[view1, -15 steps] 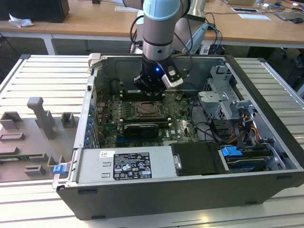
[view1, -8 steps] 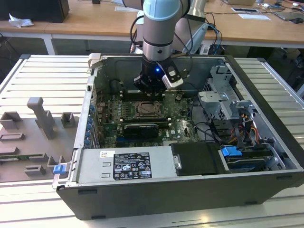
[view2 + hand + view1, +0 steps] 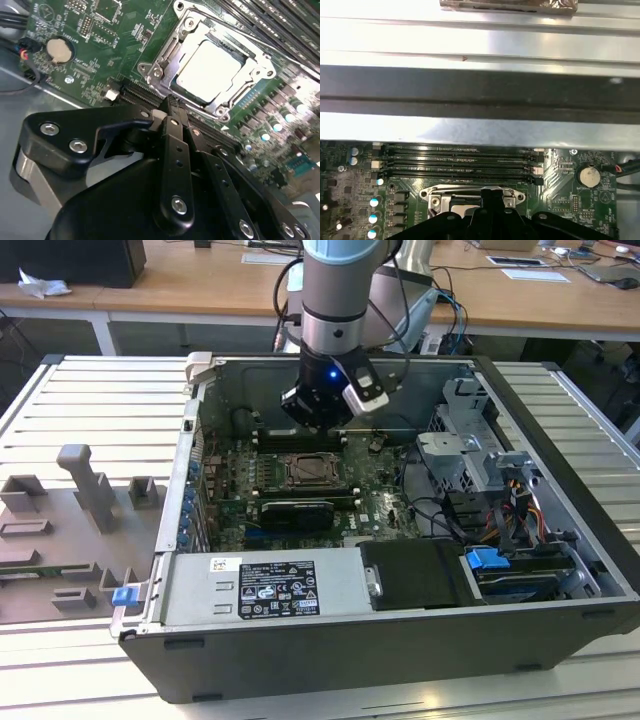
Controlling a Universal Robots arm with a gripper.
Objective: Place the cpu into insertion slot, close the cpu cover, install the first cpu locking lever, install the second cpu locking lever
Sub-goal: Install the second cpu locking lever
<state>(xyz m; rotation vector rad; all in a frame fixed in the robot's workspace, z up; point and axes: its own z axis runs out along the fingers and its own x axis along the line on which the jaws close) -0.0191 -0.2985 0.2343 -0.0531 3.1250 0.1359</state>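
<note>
silvery square cpu [image 3: 209, 68] with a pale metal top sits flat in the insertion slot [image 3: 212, 62], the square metal-rimmed socket on the green circuit board [image 3: 100, 55], so placement looks done. thin silvery cpu cover [image 3: 186, 30], a frame with a big square window, lies down around the chip in the second wrist view; closed, as far as i can judge. locking levers: cannot tell whether either is latched, the thin metal rods along the socket edges are not clear enough, so those two steps may be what is left.

black gripper [image 3: 169, 107] hangs just past the socket's far edge, fingertips together at one narrow point and holding nothing. in the exterior view the gripper [image 3: 318, 412] is over the open dark grey computer case [image 3: 330, 660], just beyond the socket [image 3: 309, 472] toward the far wall. first wrist view shows the gripper [image 3: 487, 197] tip right at the cover's [image 3: 472, 192] silvery edge; touching or just clear, cannot tell.

near the socket: long black memory slots [image 3: 460, 160] alongside it, a round silver coin battery [image 3: 589, 175] well apart from it, and a long black graphics card [image 3: 297, 512] just beside it on the near side in the exterior view.
</note>
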